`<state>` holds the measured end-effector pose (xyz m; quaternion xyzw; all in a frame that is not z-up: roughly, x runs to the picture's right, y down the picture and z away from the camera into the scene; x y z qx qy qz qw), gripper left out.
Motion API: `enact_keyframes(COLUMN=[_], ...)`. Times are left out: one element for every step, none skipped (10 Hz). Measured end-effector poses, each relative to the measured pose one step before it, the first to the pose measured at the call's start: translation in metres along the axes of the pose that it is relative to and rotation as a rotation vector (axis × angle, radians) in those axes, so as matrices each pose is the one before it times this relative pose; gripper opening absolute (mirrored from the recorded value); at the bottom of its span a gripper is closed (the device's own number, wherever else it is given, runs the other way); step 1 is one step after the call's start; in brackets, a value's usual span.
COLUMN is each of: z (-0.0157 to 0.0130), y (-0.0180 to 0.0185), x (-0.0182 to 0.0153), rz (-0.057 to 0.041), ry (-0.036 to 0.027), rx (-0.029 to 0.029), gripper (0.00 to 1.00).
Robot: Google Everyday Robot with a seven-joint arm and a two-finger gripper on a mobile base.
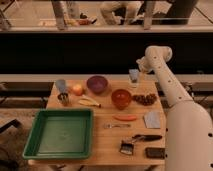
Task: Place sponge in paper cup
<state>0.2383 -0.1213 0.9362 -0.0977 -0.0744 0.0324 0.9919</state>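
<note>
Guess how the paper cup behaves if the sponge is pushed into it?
The paper cup is small, tapered and standing free at the table's far edge, right of the middle, so it probably tips or slides easily. It looks light and thin, likely to crush. The gripper is open above a bluish item, likely the sponge, at the cup.

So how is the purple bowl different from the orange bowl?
The purple bowl sits nearer the table's far edge; the orange bowl sits closer to the middle. The purple bowl is dark violet and the orange bowl is bright and glossy. The purple bowl is beside the apple; the orange bowl is beside the grapes. Both are round, upright and about equal in size. The gripper hangs above the far edge, right of the purple bowl.
</note>
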Motion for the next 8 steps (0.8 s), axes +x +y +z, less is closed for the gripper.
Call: enact_keyframes(z=[-0.00204, -0.00262, -0.00135, -0.00494, -0.00874, -0.00908, -0.02393, -0.00757], y=[-0.00009, -0.00064, 0.00005, -0.00112, -0.00239, -0.00298, -0.00892, -0.00269], x=[0.00017, -0.00137, -0.00072, -0.00253, -0.00189, -0.00076, -0.00306, 0.00086], rz=[-0.00029, -0.0007, -0.00054, 0.00116, -0.00138, -0.00072, 0.00261, 0.00122], ry=[0.00359, 0.00148, 0.00151, -0.00175, -0.00071, 0.00177, -0.00195, 0.00285], rx=[0.00368, 0.00603, 0.00369, 0.0125, 0.01909, 0.01614, 0.02881, 0.00531], gripper=[0.8, 0.8, 0.8, 0.8, 0.8, 0.8, 0.8, 0.8])
